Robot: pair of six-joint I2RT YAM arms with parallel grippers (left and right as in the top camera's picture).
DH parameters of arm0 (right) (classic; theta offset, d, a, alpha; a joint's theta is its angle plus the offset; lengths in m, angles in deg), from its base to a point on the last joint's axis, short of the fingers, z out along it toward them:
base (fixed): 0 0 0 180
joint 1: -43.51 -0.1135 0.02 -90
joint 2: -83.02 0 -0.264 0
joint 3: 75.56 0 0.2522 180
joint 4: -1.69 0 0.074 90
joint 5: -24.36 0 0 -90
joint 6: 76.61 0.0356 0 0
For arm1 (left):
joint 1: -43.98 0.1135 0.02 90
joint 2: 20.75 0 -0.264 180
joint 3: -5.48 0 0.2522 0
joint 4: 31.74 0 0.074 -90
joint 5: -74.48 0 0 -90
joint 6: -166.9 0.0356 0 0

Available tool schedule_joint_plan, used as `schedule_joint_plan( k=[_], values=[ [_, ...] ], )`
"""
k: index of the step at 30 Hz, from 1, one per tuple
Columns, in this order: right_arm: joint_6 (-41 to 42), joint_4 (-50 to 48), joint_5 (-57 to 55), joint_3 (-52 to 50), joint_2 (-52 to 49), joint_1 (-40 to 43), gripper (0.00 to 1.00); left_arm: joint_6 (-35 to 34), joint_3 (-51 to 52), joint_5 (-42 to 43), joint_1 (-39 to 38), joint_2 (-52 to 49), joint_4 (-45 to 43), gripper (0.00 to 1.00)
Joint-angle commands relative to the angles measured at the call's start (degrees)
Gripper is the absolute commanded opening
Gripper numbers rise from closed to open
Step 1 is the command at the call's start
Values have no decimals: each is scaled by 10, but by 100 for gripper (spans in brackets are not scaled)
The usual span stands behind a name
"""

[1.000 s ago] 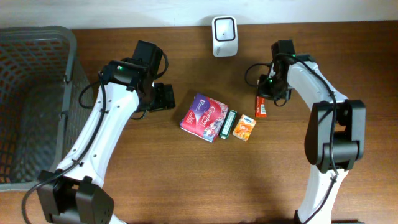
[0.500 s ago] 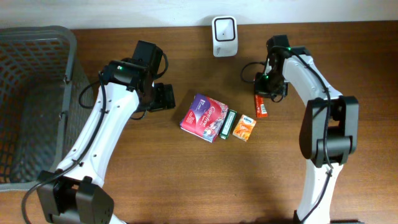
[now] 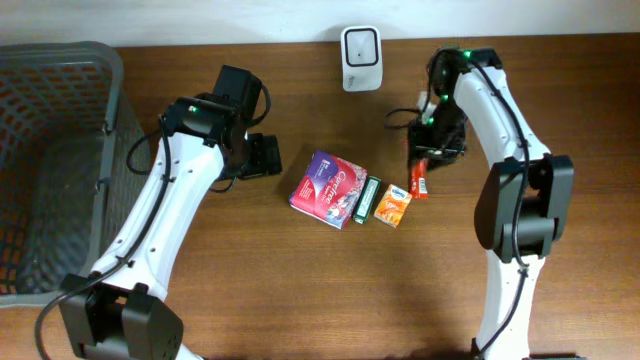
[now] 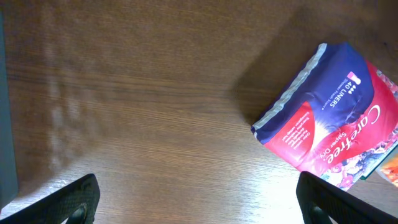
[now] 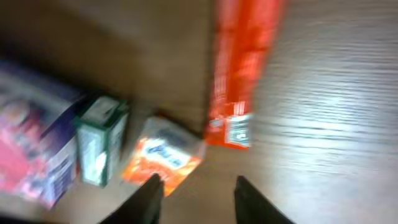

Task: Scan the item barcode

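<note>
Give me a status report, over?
Left gripper open, beside purple pack. Right gripper open, empty; red bar lying on table. Scanner unblocked.

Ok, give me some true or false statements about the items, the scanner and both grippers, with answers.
1. The purple pack, green box and orange packet lie side by side on the table. True.
2. The left gripper is shut on the purple pack. False: it is open over bare wood beside the pack.
3. The red bar lies on the table, held by neither gripper. True.
4. The scanner sits in the basket. False: it stands at the table's far edge, away from the basket.
5. The right gripper is open, nothing between its fingers. True.
</note>
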Motion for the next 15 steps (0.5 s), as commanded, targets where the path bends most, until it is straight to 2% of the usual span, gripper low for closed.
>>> schedule_joint_plan(
  k=[1,5,7,9,15],
  values=[
    [-39,6,38,-17,3,-31,57,-5,-1,-4,1,4,0,99],
    [-9,1,30,-75,3,-66,60,-5,-1,-4,1,4,1,99],
    [49,-35,24,-125,3,-71,47,-5,-1,-4,1,4,1,99],
    [66,-69,22,-156,3,-71,45,-5,-1,-4,1,4,1,99],
    [130,-113,-23,-157,3,-71,14,-5,-1,-4,1,4,0,99]
  ],
)
